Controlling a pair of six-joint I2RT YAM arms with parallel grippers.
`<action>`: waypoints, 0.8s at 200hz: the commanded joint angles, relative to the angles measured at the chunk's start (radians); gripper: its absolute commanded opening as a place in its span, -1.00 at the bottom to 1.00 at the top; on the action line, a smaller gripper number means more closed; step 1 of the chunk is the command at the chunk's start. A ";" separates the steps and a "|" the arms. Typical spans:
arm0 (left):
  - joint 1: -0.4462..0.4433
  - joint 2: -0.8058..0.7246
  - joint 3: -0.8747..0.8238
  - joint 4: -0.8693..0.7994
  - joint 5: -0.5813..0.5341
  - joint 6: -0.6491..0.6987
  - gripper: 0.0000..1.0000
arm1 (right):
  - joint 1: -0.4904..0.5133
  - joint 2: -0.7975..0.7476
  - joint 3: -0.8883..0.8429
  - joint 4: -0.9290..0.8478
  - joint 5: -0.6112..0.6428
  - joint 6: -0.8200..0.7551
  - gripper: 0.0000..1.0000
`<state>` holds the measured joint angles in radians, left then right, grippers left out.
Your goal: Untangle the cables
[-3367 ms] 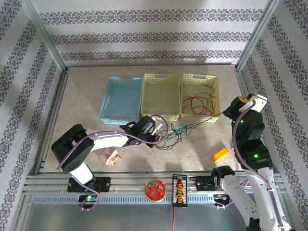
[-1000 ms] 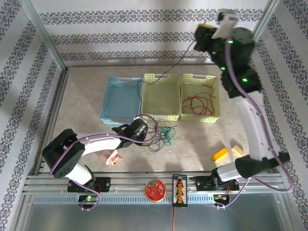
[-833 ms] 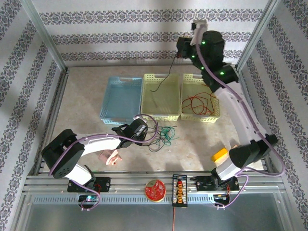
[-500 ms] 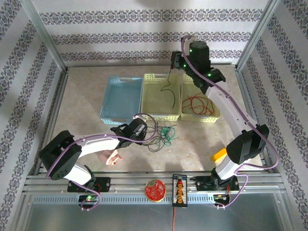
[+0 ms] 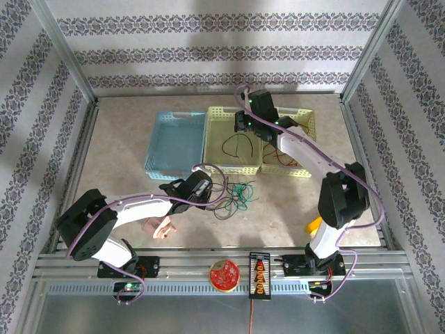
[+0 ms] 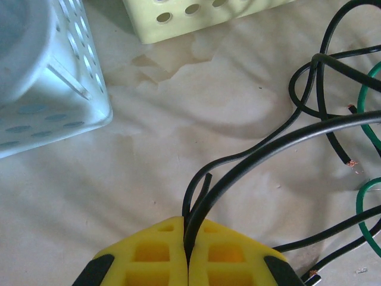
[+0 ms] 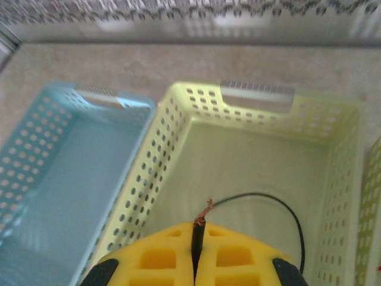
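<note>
While your right gripper (image 5: 242, 124) pinches one black wire (image 5: 235, 145) over the middle basket (image 5: 222, 110), the reds (image 5: 285, 154) lie sorted in the right basket (image 5: 288, 172). The wire droops from the jaws and curls across the basket floor. Your left gripper (image 5: 208, 189) clamps a black strand (image 6: 262, 149) in the green-black tangle (image 5: 238, 195), which is not yet cleared from the table (image 5: 125, 139).

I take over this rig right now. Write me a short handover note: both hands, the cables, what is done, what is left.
Right hand: shut on a black cable, over the middle yellow basket; the cable hangs into it, not yet released.
Left hand: shut on a black strand of the tangle on the table.
Done: red cables lie in the right basket.
Left: release the black cable, then separate the tangle.
</note>
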<state>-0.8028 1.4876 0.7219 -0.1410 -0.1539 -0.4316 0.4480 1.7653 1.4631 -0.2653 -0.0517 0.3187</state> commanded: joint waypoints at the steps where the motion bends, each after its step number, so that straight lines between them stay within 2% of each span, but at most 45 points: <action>1: 0.010 -0.012 0.002 0.027 0.005 -0.020 -1.00 | 0.009 0.091 0.007 0.011 -0.028 0.012 -1.00; 46: 0.005 -0.014 0.001 0.026 0.005 -0.022 -1.00 | 0.009 0.228 0.055 -0.010 -0.054 0.034 -0.92; 53: 0.005 -0.014 0.002 0.027 0.005 -0.022 -1.00 | 0.009 0.234 0.057 -0.014 -0.054 0.036 -0.80; 70: 0.006 -0.016 0.005 0.031 0.008 -0.020 -1.00 | 0.009 0.221 0.041 -0.013 -0.037 0.042 -0.39; 93: 0.004 -0.025 -0.002 0.050 0.008 -0.019 -1.00 | 0.009 0.154 0.000 0.009 -0.004 0.040 -0.15; 126: 0.004 -0.039 -0.004 0.073 -0.001 -0.009 -1.00 | 0.009 0.045 -0.040 0.025 0.035 0.002 -0.03; 160: 0.004 -0.054 -0.002 0.079 -0.007 -0.006 -1.00 | 0.009 -0.057 -0.084 0.017 0.092 -0.047 -0.01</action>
<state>-0.8028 1.4639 0.7219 -0.0990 -0.1509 -0.4355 0.4480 1.7882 1.4174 -0.2604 -0.0277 0.3214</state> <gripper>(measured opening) 0.050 0.493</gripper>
